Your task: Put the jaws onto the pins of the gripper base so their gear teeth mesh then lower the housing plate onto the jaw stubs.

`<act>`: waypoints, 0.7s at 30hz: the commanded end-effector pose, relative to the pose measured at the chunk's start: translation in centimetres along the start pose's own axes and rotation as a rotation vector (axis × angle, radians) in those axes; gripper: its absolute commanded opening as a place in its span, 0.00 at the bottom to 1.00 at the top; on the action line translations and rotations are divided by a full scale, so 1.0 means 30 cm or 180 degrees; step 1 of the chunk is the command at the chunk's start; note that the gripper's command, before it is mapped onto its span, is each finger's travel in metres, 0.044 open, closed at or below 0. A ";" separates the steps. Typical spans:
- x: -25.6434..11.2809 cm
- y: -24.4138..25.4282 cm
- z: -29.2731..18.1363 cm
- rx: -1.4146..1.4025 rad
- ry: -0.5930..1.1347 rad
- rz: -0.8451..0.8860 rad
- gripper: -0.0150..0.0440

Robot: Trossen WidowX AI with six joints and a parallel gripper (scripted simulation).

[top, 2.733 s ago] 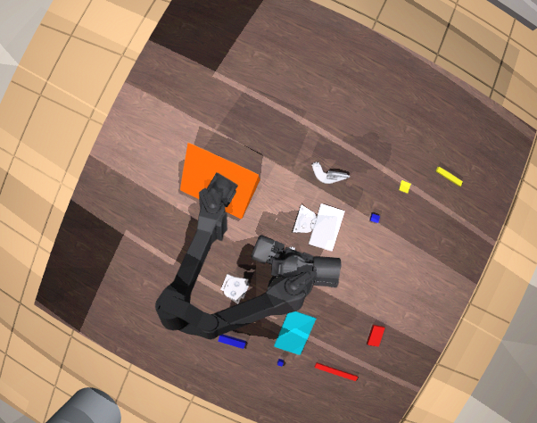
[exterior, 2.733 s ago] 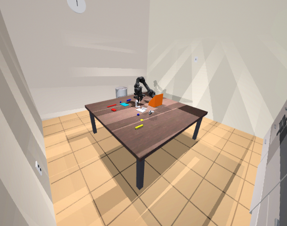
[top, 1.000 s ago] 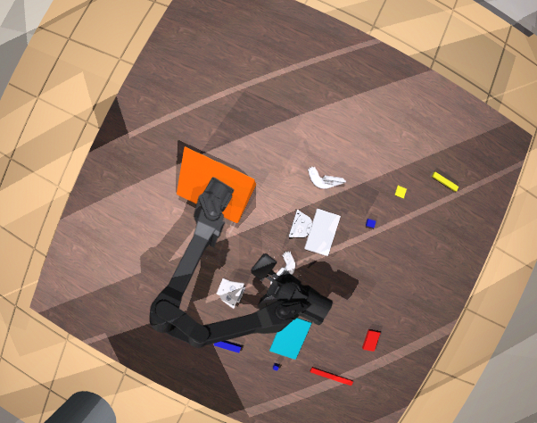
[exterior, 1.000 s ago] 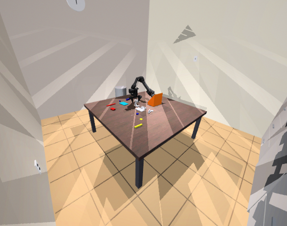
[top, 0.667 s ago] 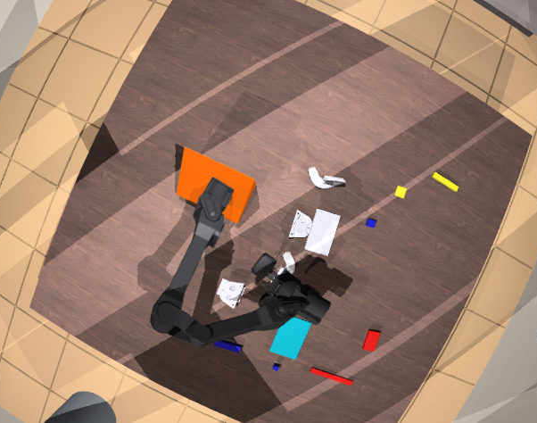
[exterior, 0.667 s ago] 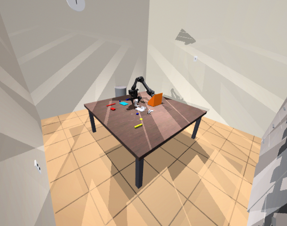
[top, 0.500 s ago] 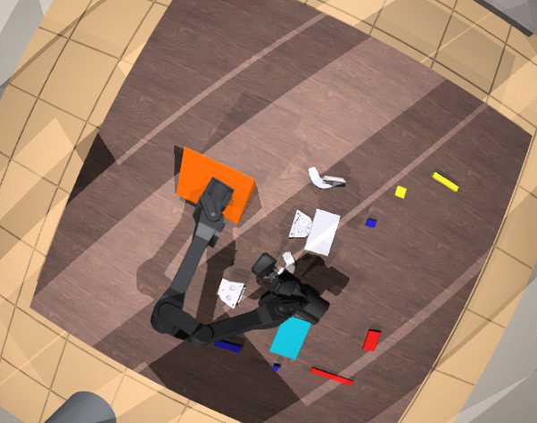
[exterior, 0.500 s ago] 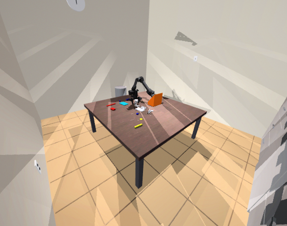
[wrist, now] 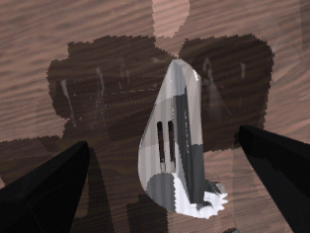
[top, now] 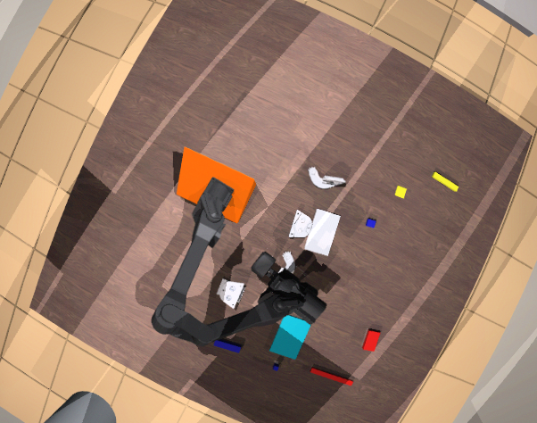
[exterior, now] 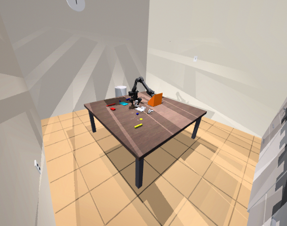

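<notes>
My gripper (wrist: 164,140) (exterior: 136,104) is open and points down, its fingers on either side of one white jaw (wrist: 152,155) (top: 287,260), with gaps at both sides. That jaw's gear teeth show at the bottom of the wrist view; the arm hides part of it from above. The other white jaw (top: 321,181) (exterior: 150,111) lies apart on the table. The gripper base, seemingly the white pinned plate (top: 300,226) with the white rectangular slab (top: 322,232) (exterior: 139,109) beside it, carries no jaw. A white plate with two round features, seemingly the housing plate (top: 232,291), lies left of my gripper in the top view.
An orange wedge block (top: 216,177) (exterior: 156,100) stands by the arm's base. A cyan block (top: 290,336) (exterior: 123,103) lies near the gripper. Red blocks, blue blocks and yellow blocks lie around, including a red block (top: 371,340), a blue cube (top: 370,222) and a yellow bar (top: 445,181).
</notes>
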State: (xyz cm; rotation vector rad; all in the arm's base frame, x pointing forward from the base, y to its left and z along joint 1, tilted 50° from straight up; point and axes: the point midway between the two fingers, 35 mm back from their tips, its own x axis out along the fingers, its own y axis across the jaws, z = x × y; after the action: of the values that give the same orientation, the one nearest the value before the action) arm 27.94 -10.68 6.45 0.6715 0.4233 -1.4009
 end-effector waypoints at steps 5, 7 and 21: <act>0.002 -0.002 -0.003 -0.0017 0.0009 0.0000 1.00; 0.002 -0.002 -0.003 -0.0017 0.0009 0.0000 1.00; 0.002 -0.002 -0.001 -0.0004 -0.0001 -0.0003 0.87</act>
State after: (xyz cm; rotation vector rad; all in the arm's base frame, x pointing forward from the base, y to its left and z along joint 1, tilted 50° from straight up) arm 27.90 -10.72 6.39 0.6701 0.4244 -1.4017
